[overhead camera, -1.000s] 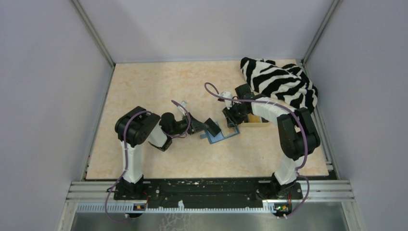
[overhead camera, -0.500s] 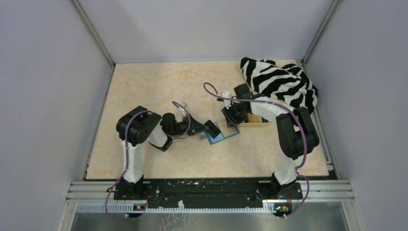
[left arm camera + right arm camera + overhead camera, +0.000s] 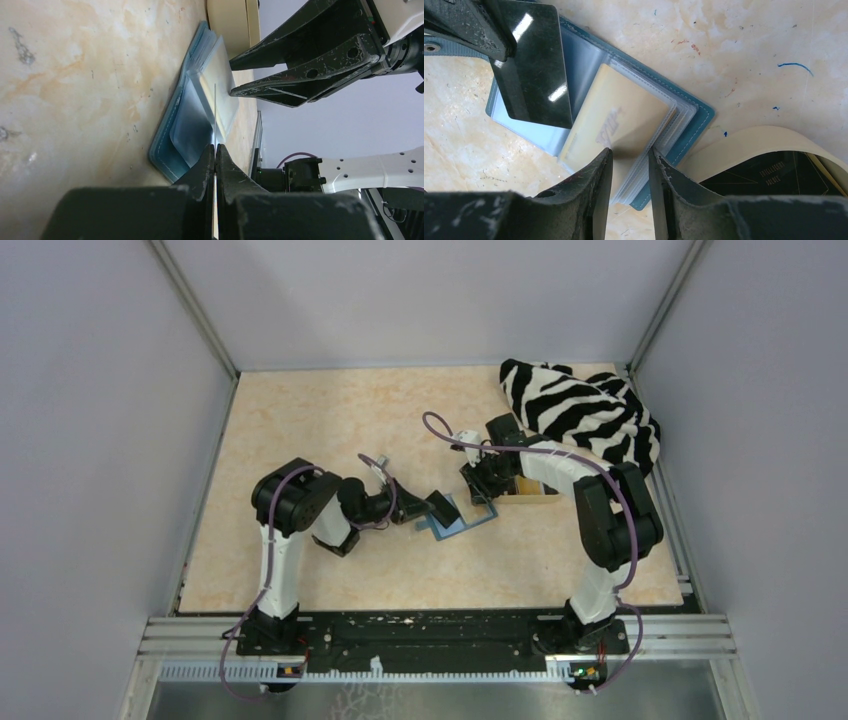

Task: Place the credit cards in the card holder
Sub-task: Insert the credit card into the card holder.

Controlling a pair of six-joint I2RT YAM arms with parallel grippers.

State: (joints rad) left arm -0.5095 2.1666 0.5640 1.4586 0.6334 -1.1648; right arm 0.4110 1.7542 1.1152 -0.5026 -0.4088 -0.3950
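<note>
open card holder (image 3: 694, 118), gold card (image 3: 619, 125) sleeved

Colours: teal card holder (image 3: 696, 117), black card (image 3: 531, 75), zebra cloth (image 3: 585, 410).
Holder teal-blue with pale stitching, clear sleeves over a cream-gold card (image 3: 616, 120); black card glossy; cloth black-and-white striped; bench (image 3: 320, 430) beige marbled, blue pen marks; tray (image 3: 749, 145) tan; left end effector (image 3: 215, 150) and right end effector (image 3: 629, 157) black, scuffed.
</note>
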